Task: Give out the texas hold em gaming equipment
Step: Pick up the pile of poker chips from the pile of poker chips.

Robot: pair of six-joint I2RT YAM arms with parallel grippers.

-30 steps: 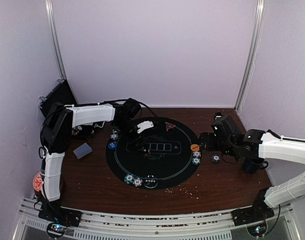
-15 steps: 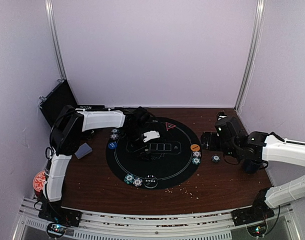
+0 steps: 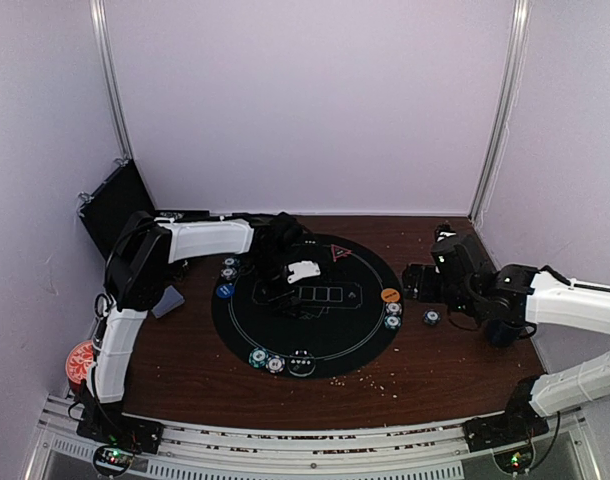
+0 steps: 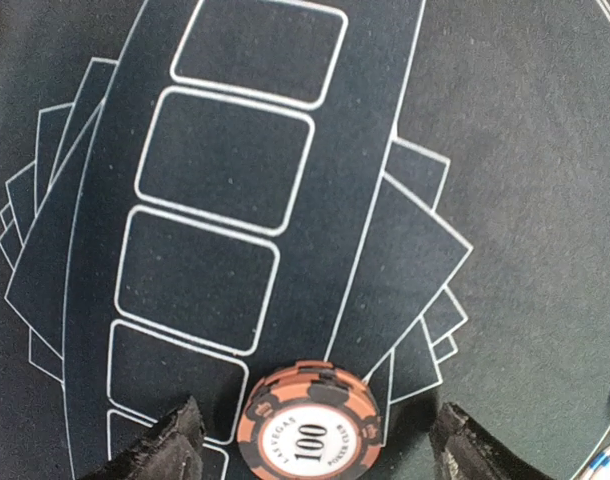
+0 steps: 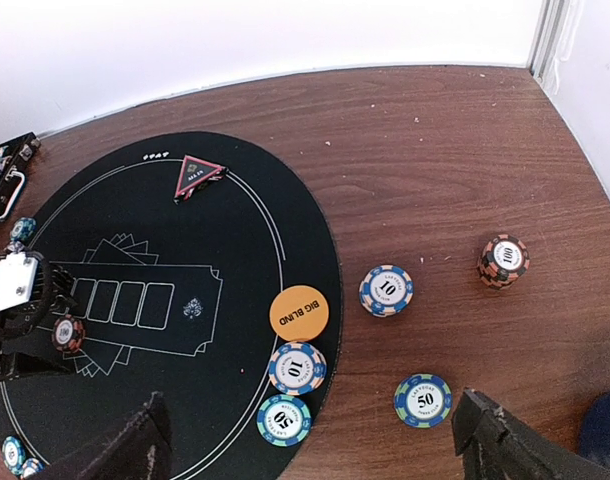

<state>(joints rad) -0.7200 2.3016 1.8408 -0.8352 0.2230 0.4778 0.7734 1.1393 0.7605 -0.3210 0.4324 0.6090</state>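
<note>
Trouble would be a lopsided pinch — left gripper (image 4: 318, 408) sits open around the orange chip stack (image 4: 310, 432) on the black mat (image 4: 525, 150), holding nothing, so one finger could shove it sideways.

An orange Big Blind button (image 5: 299, 312) sits at the black mat's (image 5: 105, 180) edge; a red 100 chip stack (image 5: 503, 260) stands on the wooden surface (image 5: 435, 150).

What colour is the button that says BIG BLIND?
The button is orange; the right wrist view shows it best.
</note>
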